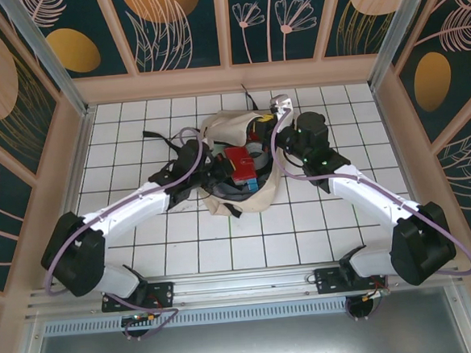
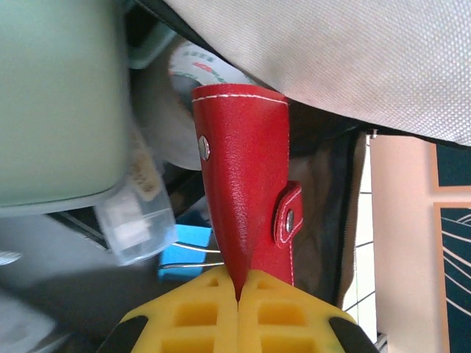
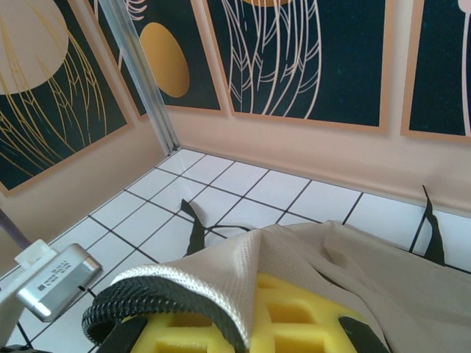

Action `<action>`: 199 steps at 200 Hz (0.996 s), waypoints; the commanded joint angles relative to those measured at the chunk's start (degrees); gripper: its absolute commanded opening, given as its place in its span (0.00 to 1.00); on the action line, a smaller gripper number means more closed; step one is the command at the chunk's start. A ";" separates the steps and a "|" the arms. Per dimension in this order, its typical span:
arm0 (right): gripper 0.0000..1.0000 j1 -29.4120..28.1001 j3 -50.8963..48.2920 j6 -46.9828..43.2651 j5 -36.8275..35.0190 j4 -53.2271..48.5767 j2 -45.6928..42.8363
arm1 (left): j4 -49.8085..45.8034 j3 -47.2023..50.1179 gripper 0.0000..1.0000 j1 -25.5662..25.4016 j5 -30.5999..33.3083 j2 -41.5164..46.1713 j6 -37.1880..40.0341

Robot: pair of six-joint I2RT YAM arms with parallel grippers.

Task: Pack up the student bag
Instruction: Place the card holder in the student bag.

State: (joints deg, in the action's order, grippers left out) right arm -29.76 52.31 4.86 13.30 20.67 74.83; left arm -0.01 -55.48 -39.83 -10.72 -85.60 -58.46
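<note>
While the left jaws stand clamped on the narrow end of a red case [image 2: 243, 169], the right jaws are pressed together on a fold of the bag [image 1: 224, 133]. The bag sits near the middle of the white tiled worktop [image 1: 184, 245], a little toward the far wall, between the left arm [image 1: 140, 203] and the right arm [image 1: 358, 188], with its mouth open upward.

From the left wrist, the yellow fingers [image 2: 199, 309] meet with the tapered end of the red case between them. It has white stitching, a snap tab on one side and a rivet near the far end. It points away from the wrist into the bag's mouth, its far end under the cream fabric. Beside it on the left are a pale green box [image 2: 59, 110] and a clear plastic piece [image 2: 136, 220]; a blue thing [image 2: 188, 243] shows just beneath. Dark lining [image 2: 324, 184] hangs to its right.

From the right wrist, cream fabric with a black-edged rim drapes over and between the yellow fingers [image 3: 302, 309]. A black strap [image 3: 195, 232] lies on the tiles beyond.

From above, the red case shows in the bag's mouth, with a blue item just beside it.
</note>
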 commanded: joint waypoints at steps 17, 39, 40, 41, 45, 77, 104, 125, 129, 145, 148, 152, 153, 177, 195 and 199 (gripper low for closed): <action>0.04 -0.92 0.49 -0.16 0.24 6.75 -1.50 | 0.18 -6.23 0.00 -0.81 -1.86 -6.05 3.01; 0.04 -0.92 0.44 -0.21 -0.28 6.84 -1.59 | -3.74 -9.99 0.00 -0.81 1.25 -9.12 5.63; 0.04 -0.92 0.47 -0.16 -0.29 6.84 -1.60 | -3.84 -10.17 0.00 -0.79 1.46 -9.26 5.72; 0.04 -0.92 0.45 -0.14 -0.29 6.84 -1.61 | -3.94 -10.34 0.00 -0.78 1.65 -9.38 5.81; 0.04 -0.92 0.35 -0.13 -0.37 6.83 -1.61 | -4.38 -10.88 0.00 -0.85 2.35 -9.88 5.97; 0.04 -0.92 0.38 -0.19 -0.64 6.67 -1.86 | -6.95 -15.16 0.00 -0.73 6.23 -15.40 7.29; 0.04 -0.90 0.18 -0.38 -1.08 6.58 -2.32 | -9.76 -18.00 0.08 -0.77 9.56 -18.26 9.06; 0.04 -0.83 0.03 -0.48 -1.35 6.61 -2.53 | -11.43 -19.11 0.40 -0.77 11.86 -17.55 10.37; 0.04 -0.83 0.04 -0.55 -1.43 6.66 -2.57 | -11.68 -19.13 0.43 -0.73 12.28 -17.27 10.42; 0.04 -0.83 -0.10 -0.50 -1.52 6.76 -2.42 | -12.72 -18.80 0.59 -0.75 14.05 -15.37 10.72; 0.04 -0.83 -0.10 -0.48 -1.48 6.76 -2.34 | -13.02 -18.72 0.61 -0.77 14.47 -14.91 10.73; 0.03 -0.83 -0.02 -0.45 -1.48 6.76 -2.30 | -13.24 -18.58 0.63 -0.71 14.89 -14.38 10.77; 0.03 -0.83 -0.02 -0.46 -1.46 6.76 -2.31 | -13.29 -18.55 0.63 -0.74 14.96 -14.27 10.79; 0.03 -0.74 -0.06 -0.38 -1.36 6.87 -2.01 | -13.96 -16.51 0.67 -0.70 16.61 -10.10 10.79; 0.04 -0.74 -0.03 -0.38 -1.35 6.94 -1.71 | -15.21 -14.83 0.69 -0.76 18.72 -7.51 10.73; 0.03 -0.74 -0.02 -0.34 -1.35 6.93 -1.58 | -15.78 -14.56 0.69 -0.72 19.57 -6.79 10.81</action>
State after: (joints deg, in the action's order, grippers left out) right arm -29.80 52.31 4.86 11.57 20.73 74.81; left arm -12.99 -71.59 -40.62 4.12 -97.58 -48.62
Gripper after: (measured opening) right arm 0.070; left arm 0.691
